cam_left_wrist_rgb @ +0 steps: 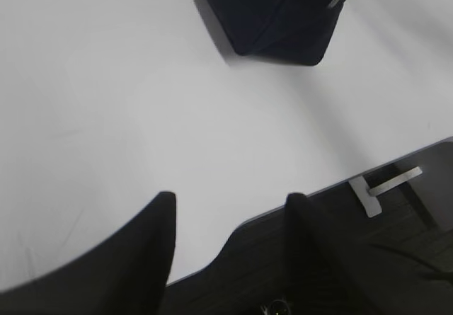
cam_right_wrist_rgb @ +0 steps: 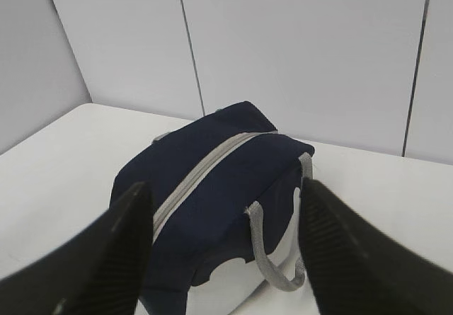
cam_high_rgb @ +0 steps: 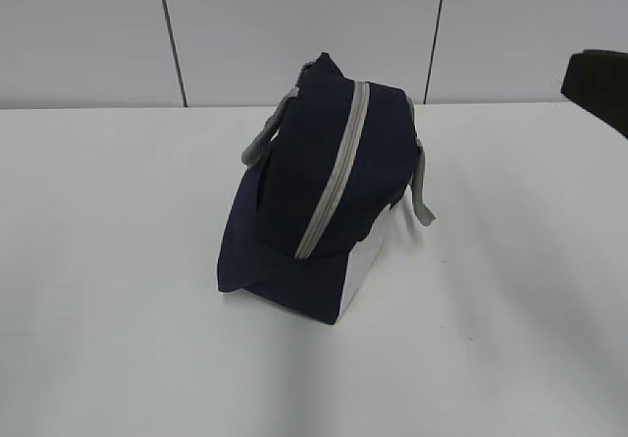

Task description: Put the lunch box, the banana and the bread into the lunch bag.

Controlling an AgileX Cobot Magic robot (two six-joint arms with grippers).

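Apparently the packing is done, or else not begun; the lunch bag [cam_high_rgb: 324, 201] sits alone mid-table w/ its grey zipper [cam_high_rgb: 334, 177] run shut along the top, and no lunch box, banana or bread shows in any view (prob. inside, but can't tell thru the fabric); handles [cam_high_rgb: 265, 137] flop down either side, white end panel [cam_high_rgb: 363, 270] faces right. Left gripper [cam_left_wrist_rgb: 230, 237] hangs over bare table [cam_left_wrist_rgb: 106, 102] near the front edge, well apart from the bag, fingers spread about halfway, nothing betw. them; right gripper [cam_right_wrist_rgb: 226, 237] looks at the bag nearly level from off to its right, fingers wide, also empty, not touching. Judging by that: if food is in, only pulling the arms clear is left; if not, next move needs the zipper opened first, one gripper steadying the bag, the other at the pull tab (tab itself too small to make out).
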